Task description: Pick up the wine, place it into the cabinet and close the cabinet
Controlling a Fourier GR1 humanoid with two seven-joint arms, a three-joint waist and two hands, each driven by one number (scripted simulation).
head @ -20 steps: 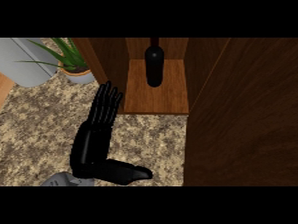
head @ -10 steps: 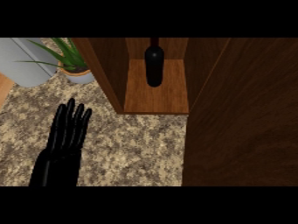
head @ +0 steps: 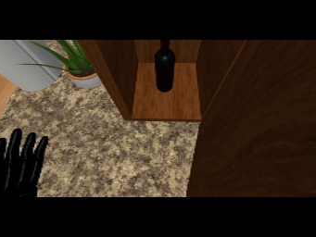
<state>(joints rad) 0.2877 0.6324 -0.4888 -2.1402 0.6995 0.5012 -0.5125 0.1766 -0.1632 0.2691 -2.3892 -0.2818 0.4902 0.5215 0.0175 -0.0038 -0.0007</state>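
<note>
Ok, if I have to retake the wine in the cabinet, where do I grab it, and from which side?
Take the wine round its wide body, below the neck, coming straight in through the cabinet's open front. It appears to stand upright on the shelf between the two side walls, so the left and right approaches look blocked, and the fingers would probably have to wrap it from the front.
</note>
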